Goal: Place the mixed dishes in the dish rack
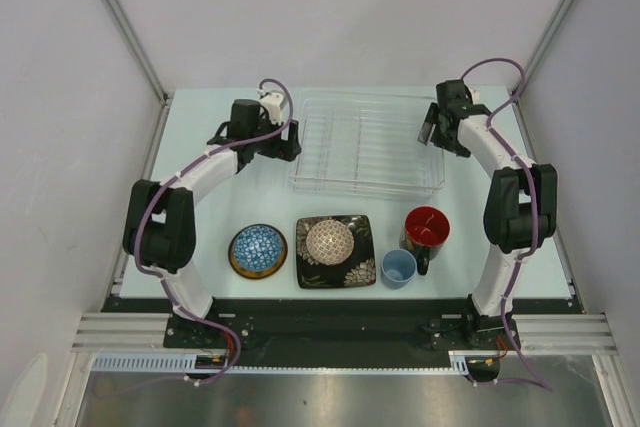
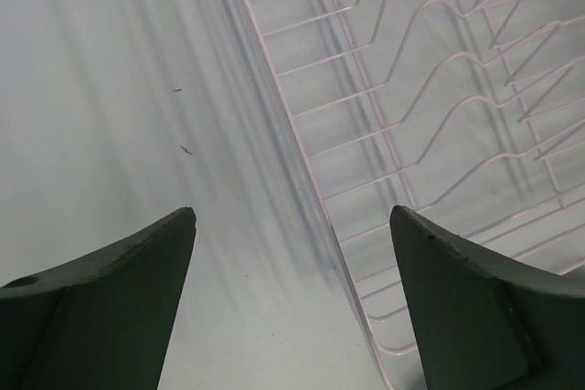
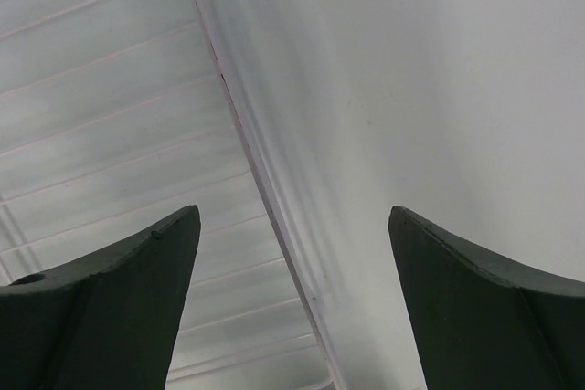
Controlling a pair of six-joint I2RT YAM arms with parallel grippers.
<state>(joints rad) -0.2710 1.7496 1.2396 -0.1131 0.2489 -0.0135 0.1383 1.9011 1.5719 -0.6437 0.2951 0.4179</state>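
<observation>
The clear dish rack (image 1: pixel 366 145) with white wires stands at the back middle of the table. My left gripper (image 1: pixel 284 143) is open at its left edge; in the left wrist view the open left gripper (image 2: pixel 292 216) straddles the rim of the dish rack (image 2: pixel 411 89) without touching it. My right gripper (image 1: pixel 431 133) is open at the right edge, and the right wrist view has the right gripper (image 3: pixel 292 216) over the rim of the dish rack (image 3: pixel 110 89). In front, a blue mosaic bowl (image 1: pixel 258 247) sits on a yellow saucer (image 1: pixel 240 269). A beige bowl (image 1: pixel 329 240) sits on the black square plate (image 1: pixel 350 273).
A black mug with a red inside (image 1: pixel 427 228) stands to the right of the plate, with a small light-blue cup (image 1: pixel 398 268) just in front of it. Grey walls close in the table on the left, back and right.
</observation>
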